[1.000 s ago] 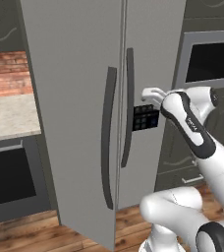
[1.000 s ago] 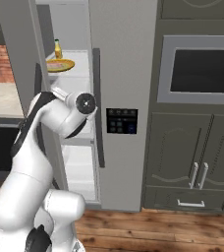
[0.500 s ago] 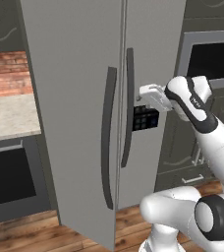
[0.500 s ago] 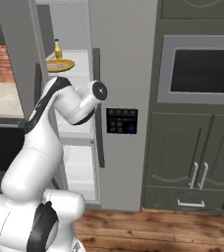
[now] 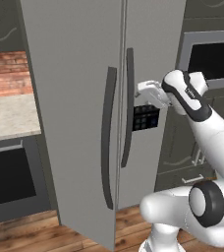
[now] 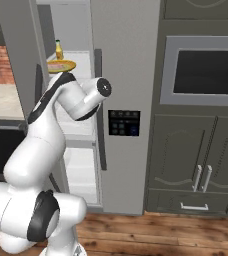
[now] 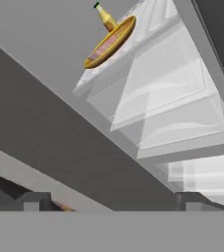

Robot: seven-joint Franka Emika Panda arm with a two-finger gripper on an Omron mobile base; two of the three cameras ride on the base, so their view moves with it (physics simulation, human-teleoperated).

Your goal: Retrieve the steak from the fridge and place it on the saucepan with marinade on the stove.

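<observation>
The fridge [image 5: 74,74] stands with its left door swung open toward me. Inside, on an upper shelf, the flat pinkish-red steak [image 6: 60,64] lies on a round yellow plate [image 6: 68,66]. In the hand view the steak [image 7: 105,45] on its plate [image 7: 115,43] is far off at the top, above the white shelves [image 7: 168,98]. My gripper [image 5: 142,89] hovers at the gap between the two doors, beside the right door's dark handle [image 5: 128,103]. It is open and holds nothing, with its tips [image 7: 33,201] spread wide in the hand view.
A yellow bottle [image 6: 59,49] stands just behind the plate. The open door's dark handle [image 5: 107,138] is close on my left. A built-in wall oven [image 6: 206,70] and grey cabinet doors [image 6: 201,165] flank the fridge on the right. A counter [image 5: 6,115] runs off to the left.
My wrist and forearm have risen and turned while the hand stays at the fridge's opening. The jaws have stayed open. Plate and steak have not moved.
</observation>
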